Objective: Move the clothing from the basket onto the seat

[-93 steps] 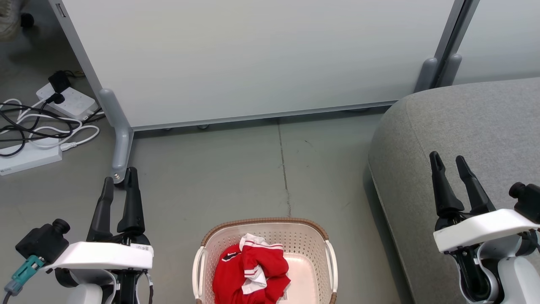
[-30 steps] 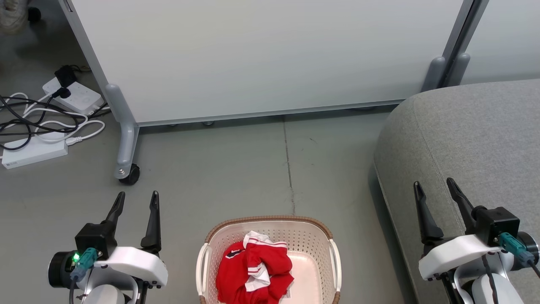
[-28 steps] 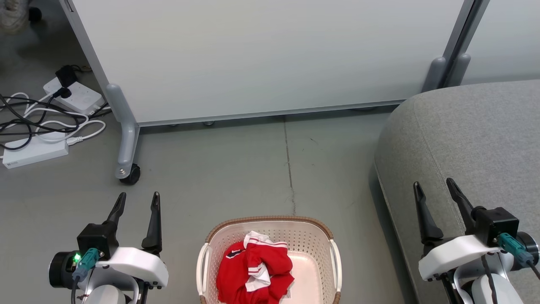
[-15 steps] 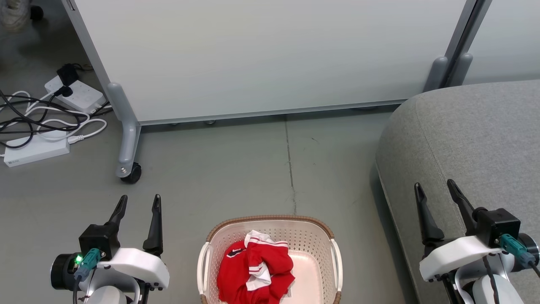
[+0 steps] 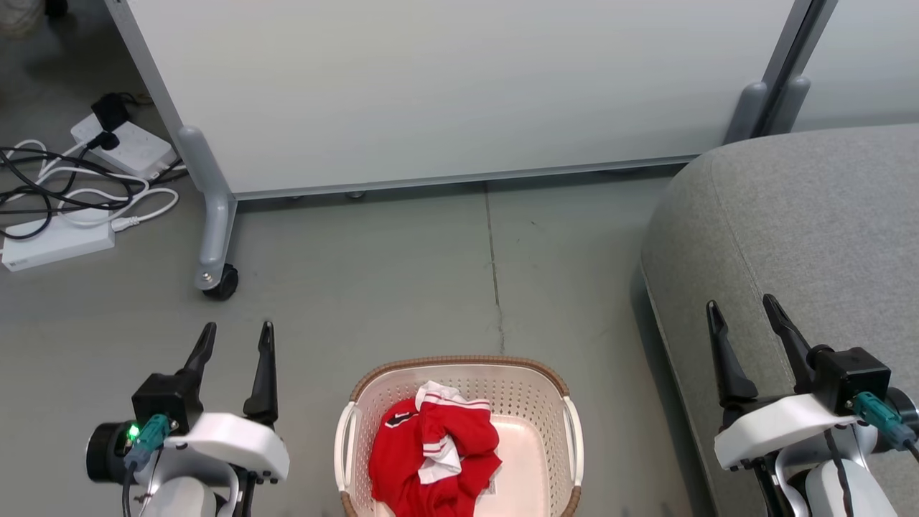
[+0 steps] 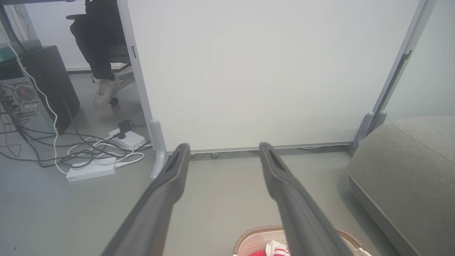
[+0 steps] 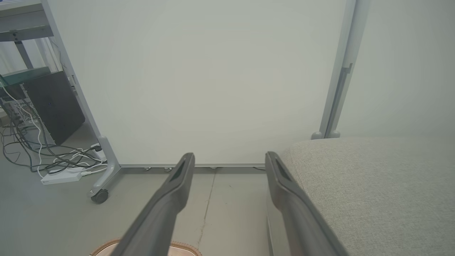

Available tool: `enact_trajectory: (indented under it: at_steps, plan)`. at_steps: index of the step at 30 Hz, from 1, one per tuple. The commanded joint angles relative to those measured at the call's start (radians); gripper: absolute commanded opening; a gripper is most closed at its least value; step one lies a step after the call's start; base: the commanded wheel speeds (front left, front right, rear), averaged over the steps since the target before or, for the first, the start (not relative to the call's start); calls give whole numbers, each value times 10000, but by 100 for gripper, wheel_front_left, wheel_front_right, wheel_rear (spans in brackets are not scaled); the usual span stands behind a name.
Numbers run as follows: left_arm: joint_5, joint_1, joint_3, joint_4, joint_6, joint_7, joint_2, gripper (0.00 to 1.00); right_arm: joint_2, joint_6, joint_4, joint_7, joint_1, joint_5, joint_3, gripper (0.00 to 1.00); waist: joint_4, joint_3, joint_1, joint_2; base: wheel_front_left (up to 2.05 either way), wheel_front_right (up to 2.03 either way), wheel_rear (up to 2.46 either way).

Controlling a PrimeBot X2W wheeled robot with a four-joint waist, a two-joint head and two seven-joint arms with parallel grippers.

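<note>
Crumpled bright red fabric clothing with white striped trim [image 5: 431, 459] lies against the left wall of the cream perforated plastic basket [image 5: 459, 365], beside the large grey upholstered seat [image 5: 811, 230]. The left gripper [image 5: 238, 327] and right gripper [image 5: 741, 301] hang wide open and empty. The left wrist view adds a person's pale shoe [image 6: 103, 93] beyond the white partition panel [image 6: 263, 71].

We lose the near end of the basket [image 5: 459, 362] and the lower folds of the clothing [image 5: 431, 452] at the head view's bottom edge; the seat [image 5: 790, 215] runs off its right edge. In the left wrist view, a seated person [image 6: 101, 53] is cut off above the legs, and one finger [image 6: 295, 199] of the left gripper [image 6: 224, 151] hides part of the basket.
</note>
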Motion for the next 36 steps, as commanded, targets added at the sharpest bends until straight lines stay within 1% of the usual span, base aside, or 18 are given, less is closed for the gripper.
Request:
enact_trajectory:
  at_steps: [1,7,13,18,19,25,29,36]
  plan:
    - [-18,-258,-16,-72,56,-52,67,100,-66,22,-76,-45,-94,6,-15,100,-19,97,0,-1,0,0,0]
    - [50,-657,-268,-140,-54,-38,-1,100,-62,22,-325,29,-306,80,73,100,-156,656,0,-1,0,0,0]
    - [157,-1436,-682,151,-224,-39,-147,100,-61,22,-667,46,-709,139,245,100,-454,1754,0,-1,0,0,0]
    - [291,-2249,-1147,687,-547,60,-220,100,-61,22,-923,-32,-1182,235,416,100,-755,2770,0,-1,0,0,0]
    - [291,-2249,-1147,687,-547,60,-220,100,-61,22,-923,-32,-1182,235,416,100,-755,2770,0,-1,0,0,0]
    - [543,-3396,-1780,1777,-810,258,-353,100,-62,22,-1268,-156,-1904,374,675,100,-1186,4084,0,-1,0,0,0]
    - [705,-4150,-2232,2746,-941,312,-457,100,-58,22,-1490,-254,-2349,482,844,100,-1480,4885,0,-1,0,0,0]
    - [1459,-5689,-3269,4623,-1121,766,-485,100,-56,22,-1909,-420,-2996,717,968,100,-1899,6255,0,-1,0,0,0]
